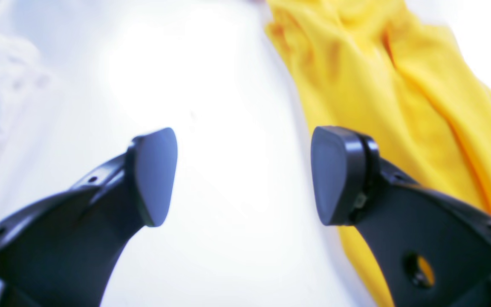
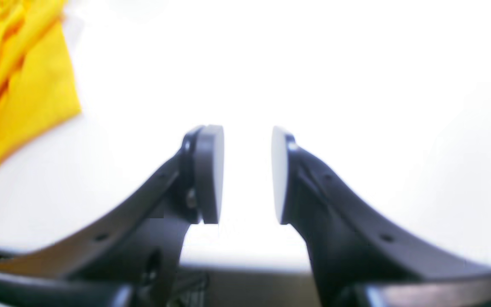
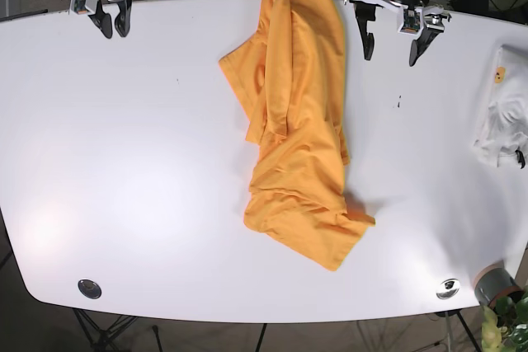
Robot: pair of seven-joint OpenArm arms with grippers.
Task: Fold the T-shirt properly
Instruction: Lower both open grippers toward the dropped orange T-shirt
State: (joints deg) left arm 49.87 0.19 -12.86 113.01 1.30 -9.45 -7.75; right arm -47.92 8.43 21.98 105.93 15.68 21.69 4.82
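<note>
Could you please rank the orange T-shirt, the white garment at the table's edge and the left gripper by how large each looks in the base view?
1. orange T-shirt, clearly largest.
2. left gripper and white garment: look similar, and the garment is cut off by the frame edge, so no ranking.

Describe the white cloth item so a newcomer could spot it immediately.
Start at the white table and follow its edge on the left tool's side. The white garment lies there, apart from the orange T-shirt; it is pale with a small yellow mark.
</note>
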